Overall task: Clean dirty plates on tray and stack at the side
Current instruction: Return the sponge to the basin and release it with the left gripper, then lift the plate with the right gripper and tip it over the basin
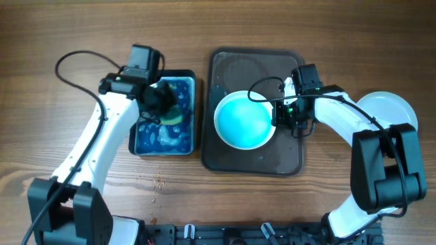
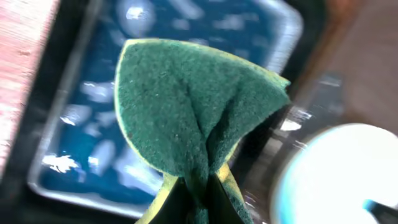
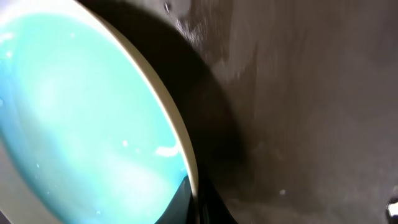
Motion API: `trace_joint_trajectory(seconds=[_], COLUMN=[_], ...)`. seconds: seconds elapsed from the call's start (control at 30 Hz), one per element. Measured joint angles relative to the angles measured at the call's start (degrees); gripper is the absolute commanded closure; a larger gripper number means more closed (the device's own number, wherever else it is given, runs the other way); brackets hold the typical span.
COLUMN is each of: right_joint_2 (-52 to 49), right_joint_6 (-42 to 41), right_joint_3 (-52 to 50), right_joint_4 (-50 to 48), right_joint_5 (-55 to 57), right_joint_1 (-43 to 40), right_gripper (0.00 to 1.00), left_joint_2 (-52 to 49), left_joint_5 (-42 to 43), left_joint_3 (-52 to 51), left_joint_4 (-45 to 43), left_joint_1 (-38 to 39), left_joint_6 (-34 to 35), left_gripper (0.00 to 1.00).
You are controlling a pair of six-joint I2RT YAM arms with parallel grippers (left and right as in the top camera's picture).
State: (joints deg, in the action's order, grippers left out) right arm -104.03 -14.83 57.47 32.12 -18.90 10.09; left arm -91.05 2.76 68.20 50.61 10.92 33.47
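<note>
From above, the left arm (image 1: 102,136) reaches over a blue tub (image 1: 187,139) of water, and its head hides most of what it carries. Only the left wrist view shows that clearly: a green sponge (image 2: 193,112) with a yellow backing, pinched into a fold by the left jaws and hanging above the water. The right wrist view gives the close edge of the teal plate (image 3: 81,124), its pale rim nipped between the right jaws and a dark shadow under it on the wet tray (image 3: 311,93). The overhead view places that plate at the middle of the dark tray, with the jaws on its right rim.

I count two plates: the teal one on the tray and a white plate (image 1: 388,105) off to the right on the wooden surface (image 1: 204,197), partly covered by the right arm (image 1: 354,129). There is one sponge, one tub, one tray and two arms. The tub sits just beside the tray's left edge. A few pale specks (image 1: 158,180) lie on the surface below the tub
</note>
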Motion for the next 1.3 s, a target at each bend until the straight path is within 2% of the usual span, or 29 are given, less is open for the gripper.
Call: trace_joint_trajectory(seconds=[0.03,0.1,0.13,0.2,0.37,0.47,0.67,0.77,0.9,1.07,1.3], right_joint_2=[0.00,0.00,0.00,0.04,2.21,5.99,9.03,9.07,9.09,8.24,2.91], right_joint_6=[0.11,0.13,0.15,0.39,2.01,2.73,3.19,3.19,2.47,0.85,-0.55], right_joint_3=[0.00,0.00,0.00,0.02,0.02,0.76,12.20,17.51,24.13,28.63,28.98], right_joint_4=[-0.37,-0.72,-0.48,0.22,4.87,9.11,21.35,24.35,24.46,17.46,5.01], right_joint_5=[0.11,0.33,0.31,0.33,1.60,2.60,4.37,5.53,8.68,14.45,27.15], right_joint_1=[0.00,0.00,0.00,0.00,0.00,-0.02,0.26,1.70,7.69,17.97,31.12], right_gripper=[0.96,0.96,0.96,0.96,0.96,0.96,0.96,0.96,0.96,0.96,0.96], left_joint_2=[-0.33,-1.73,-2.51,-5.05,-4.68,-2.91,5.66,10.05,14.51,17.09,17.18], left_joint_5=[-0.68,-1.95,-2.36,-3.21,-2.16,-0.39,4.33,5.88,6.67,7.04,7.21], left_joint_3=[-1.36,-5.16,-6.71,-11.06,-10.67,-8.94,-4.04,-3.45,-3.41,-3.41,-3.41], left_joint_4=[-1.38,-4.96,-6.08,-7.52,-7.76,-5.90,-4.52,-4.26,-3.63,-3.26,-3.21], left_joint_1=[-0.37,-0.83,-0.94,-1.40,-3.17,-4.52,-7.76,-9.27,-10.78,-11.76,-11.85], left_joint_6=[-0.37,-1.14,-1.62,-2.47,-2.91,-3.13,-2.97,-2.97,-2.97,-2.97,-2.97], left_gripper=[0.96,0.83,0.59,0.50,0.31,0.01,0.00,0.00,0.00,0.00,0.00])
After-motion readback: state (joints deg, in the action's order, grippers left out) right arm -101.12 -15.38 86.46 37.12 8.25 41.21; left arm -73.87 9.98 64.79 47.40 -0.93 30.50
